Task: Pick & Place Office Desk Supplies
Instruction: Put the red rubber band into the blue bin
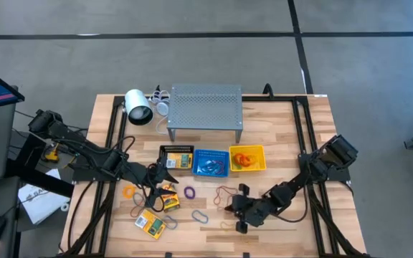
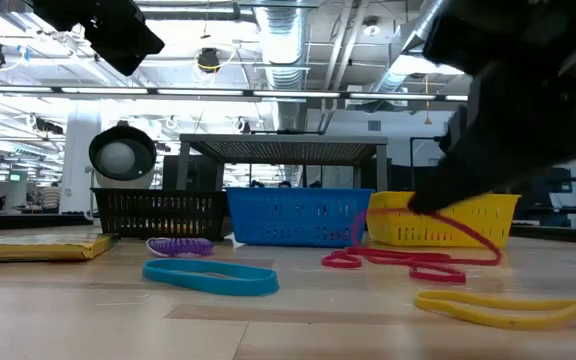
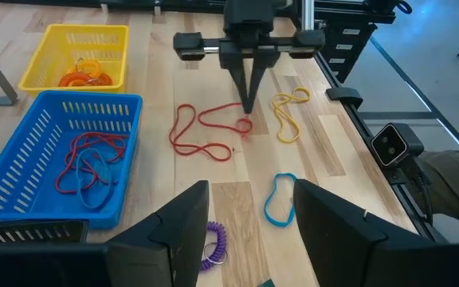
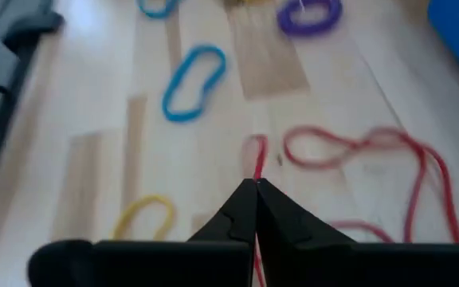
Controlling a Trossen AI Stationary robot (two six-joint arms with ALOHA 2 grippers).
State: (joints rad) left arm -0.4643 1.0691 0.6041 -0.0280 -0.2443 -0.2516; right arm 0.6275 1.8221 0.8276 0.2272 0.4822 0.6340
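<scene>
From above, we see the right gripper low over the counter, right at the red band loop, which lies in front of the blue basket and yellow basket. The left gripper waits near the black basket, jaws spread and empty.

At counter level, the red loop trails down onto the table from the tips of the dark right arm.

From the left wrist, the right jaws are pressed together, their tips down on one end of the red loop.

From the right wrist, we see the tips meet on the red strand. We judge the pinch made; next comes a straight lift, then a carry to a basket, watching for the long loop dragging or slipping.
</scene>
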